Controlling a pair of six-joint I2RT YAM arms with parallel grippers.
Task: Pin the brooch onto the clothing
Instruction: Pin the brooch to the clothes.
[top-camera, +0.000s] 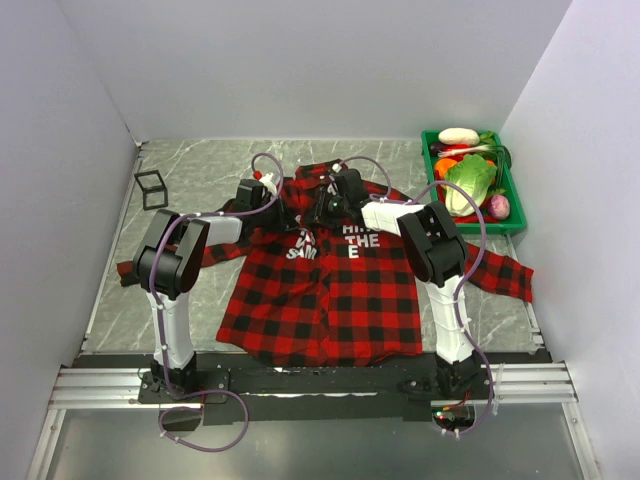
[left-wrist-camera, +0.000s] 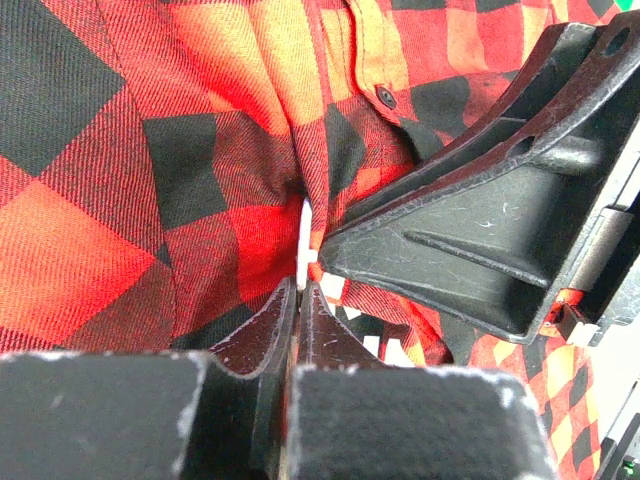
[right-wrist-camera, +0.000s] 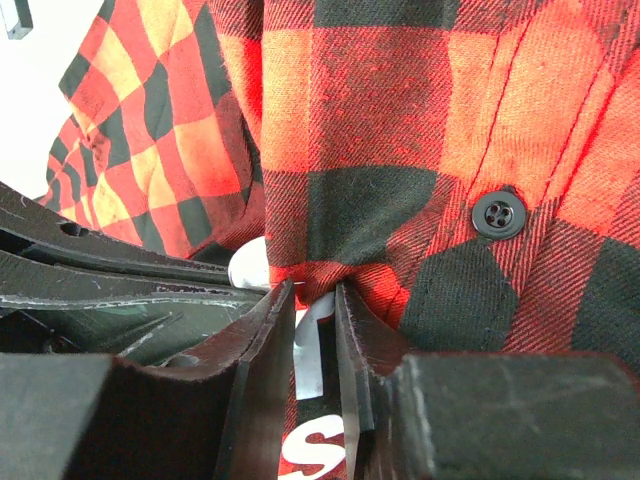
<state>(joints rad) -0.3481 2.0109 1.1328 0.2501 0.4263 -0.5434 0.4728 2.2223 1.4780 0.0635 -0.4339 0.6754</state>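
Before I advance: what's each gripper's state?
Left gripper: closed on what looks like the small pale round brooch, seen edge-on.
Right gripper: closed on the red-and-black plaid shirt.

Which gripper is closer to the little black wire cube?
Left. The left gripper pinches the shirt right of the wire cube; the right gripper grips it farther right.

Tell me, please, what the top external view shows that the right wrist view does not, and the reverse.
Only the top external view shows the whole plaid shirt with both sleeves spread out, and the green tray holding vegetables at far right. Only the right wrist view shows a black four-hole button and the fold of cloth pinched between the fingers of the right hand. Both show the red-and-black plaid and the shirt's white lettering.
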